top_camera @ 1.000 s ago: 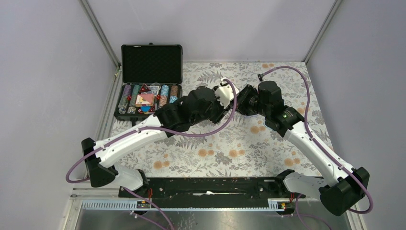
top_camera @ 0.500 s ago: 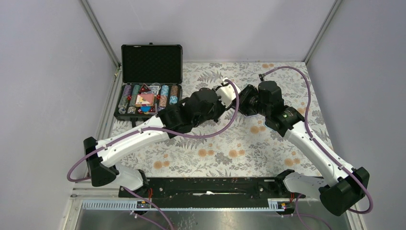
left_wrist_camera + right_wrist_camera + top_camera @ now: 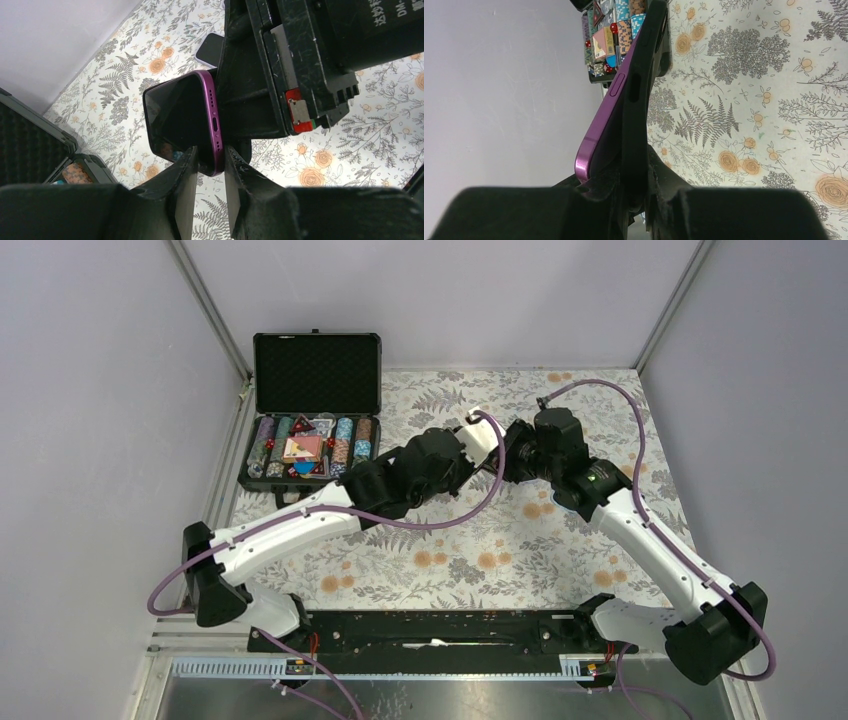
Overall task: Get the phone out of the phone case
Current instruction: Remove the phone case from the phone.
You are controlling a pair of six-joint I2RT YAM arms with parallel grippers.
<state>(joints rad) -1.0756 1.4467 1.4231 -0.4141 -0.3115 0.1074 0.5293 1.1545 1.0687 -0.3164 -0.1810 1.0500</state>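
Note:
A purple phone [image 3: 180, 115] with a dark screen hangs in the air between the two grippers. My left gripper [image 3: 209, 155] is closing on its lower end, beside the charging port. In the right wrist view the purple phone [image 3: 601, 120] lies against the black phone case [image 3: 639, 100]. Its near corner has lifted away from the case. My right gripper [image 3: 636, 175] is shut on the case's near end. From above, the left gripper [image 3: 488, 445] and the right gripper [image 3: 508, 455] meet over the middle of the table and hide the phone.
An open black case of poker chips [image 3: 316, 420] stands at the back left on the flowered tablecloth [image 3: 500, 550]. A small dark rounded device [image 3: 210, 49] lies on the cloth behind the grippers. Grey walls close the table's sides and back.
The left arm has reached further right toward the right gripper, and its jaws have closed in on the phone's end. The right arm has shifted slightly down, still gripping.

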